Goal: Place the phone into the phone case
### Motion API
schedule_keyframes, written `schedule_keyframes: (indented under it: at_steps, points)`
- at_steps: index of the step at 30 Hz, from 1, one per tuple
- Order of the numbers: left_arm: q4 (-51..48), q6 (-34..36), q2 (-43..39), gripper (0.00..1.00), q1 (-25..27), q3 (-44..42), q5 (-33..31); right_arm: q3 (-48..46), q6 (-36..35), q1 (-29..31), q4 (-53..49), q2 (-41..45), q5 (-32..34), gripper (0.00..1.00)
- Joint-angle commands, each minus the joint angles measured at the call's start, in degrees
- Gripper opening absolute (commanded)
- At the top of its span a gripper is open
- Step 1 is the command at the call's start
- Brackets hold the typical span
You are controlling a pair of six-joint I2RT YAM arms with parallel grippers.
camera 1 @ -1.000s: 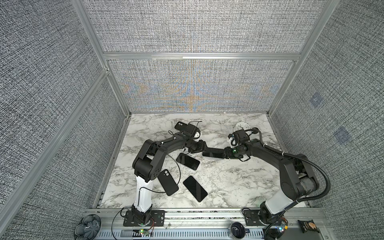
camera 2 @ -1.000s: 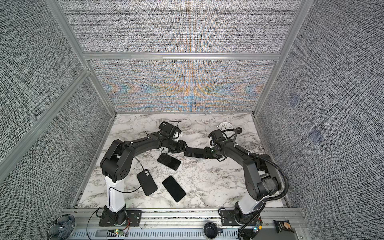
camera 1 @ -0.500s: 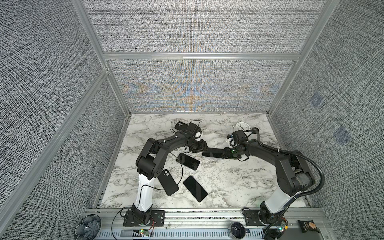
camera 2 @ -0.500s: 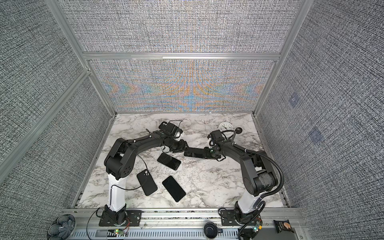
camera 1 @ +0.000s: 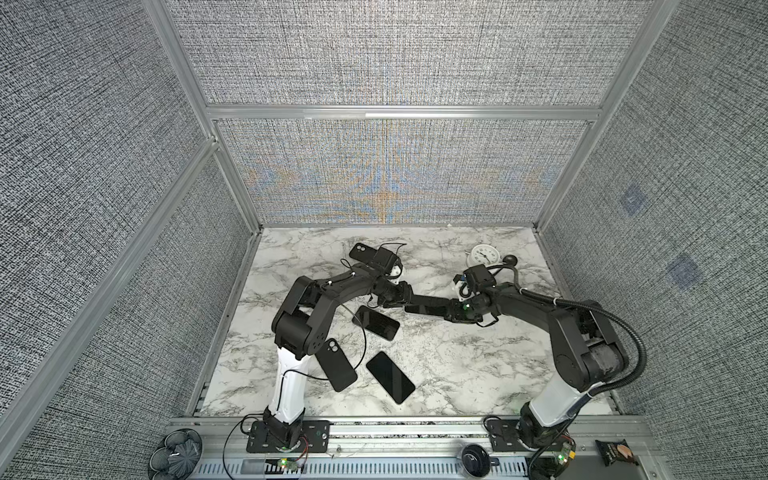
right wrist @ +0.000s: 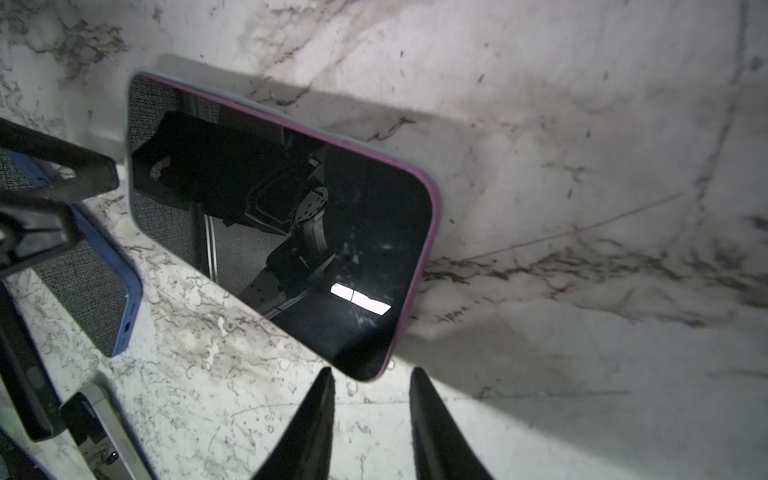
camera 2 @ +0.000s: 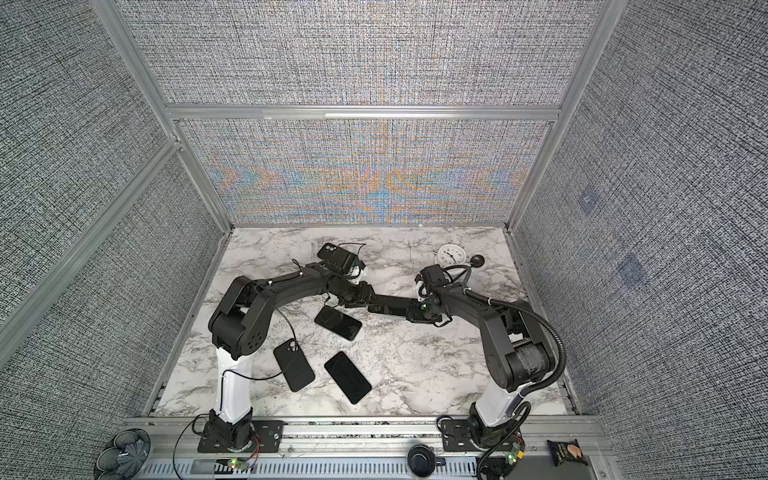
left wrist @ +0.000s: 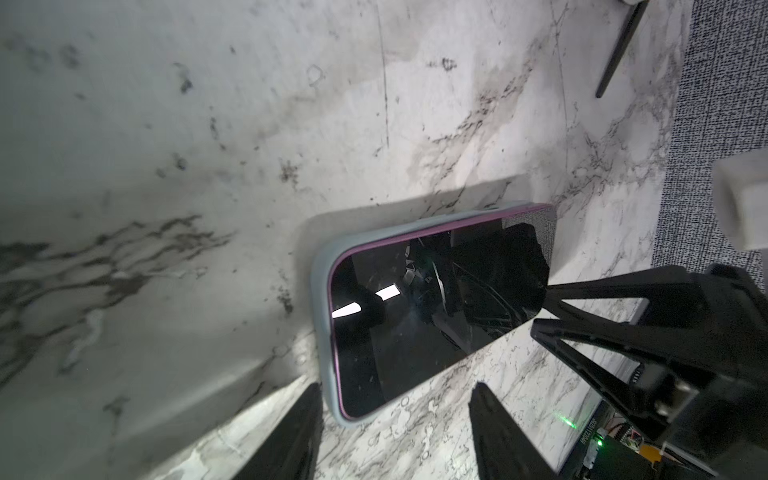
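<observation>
Purple-edged phone [left wrist: 415, 332] lying screen-up in pale grey phone case [left wrist: 322, 291], centre of marble table [camera 1: 457, 374]. Long axis running 9-to-3 in both top views; cannot tell which end is the top.

Left gripper [left wrist: 397, 386] and right gripper [right wrist: 372, 372] flanking its ends, fingers parted, holding nothing.

Risk: fingers nipping a corner, levering phone out or skidding it.

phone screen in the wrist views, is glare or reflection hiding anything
Left wrist view: the phone screen shows dark reflections, two small bright glints. Right wrist view: same mirroring, one bright patch; the phone casts a broad shadow on the table. Nothing washed out.
</observation>
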State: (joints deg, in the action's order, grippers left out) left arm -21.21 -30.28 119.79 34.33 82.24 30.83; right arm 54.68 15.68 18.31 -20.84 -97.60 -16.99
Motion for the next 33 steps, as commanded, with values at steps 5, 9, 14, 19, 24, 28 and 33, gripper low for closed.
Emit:
schedule_keyframes:
  at_steps: [5, 9, 14, 19, 24, 28, 33]
  points:
    - [-0.2, 0.7, 0.7, 0.57, 0.0, 1.5, 0.9, 0.7, -0.2, 0.0, 0.9, 0.6, -0.4, 0.31]
    - [0.2, 0.5, 0.6, 0.56, 0.0, 1.4, 1.0, 0.5, -0.1, 0.1, 1.6, 0.6, -0.9, 0.28]
    - [0.3, 0.7, 0.8, 0.54, 0.0, 1.2, 1.2, 1.1, -0.2, 0.1, 1.9, 0.1, -1.4, 0.26]
    - [0.7, 0.4, 1.1, 0.52, 0.0, 1.3, 1.6, 1.2, 0.0, 0.1, 2.4, -0.5, -1.8, 0.25]
    - [2.2, 0.1, 1.2, 0.49, 0.1, 0.2, 2.3, 1.4, -0.3, 0.1, 2.1, -0.9, -2.3, 0.23]
    - [2.4, 0.0, 1.9, 0.48, 0.3, 0.1, 2.7, 1.6, -0.5, 0.1, 2.0, -0.7, -2.8, 0.21]
    - [2.4, 0.1, 1.8, 0.46, 0.4, 0.2, 2.9, 1.8, -0.1, 0.1, 2.8, -1.4, -4.3, 0.20]
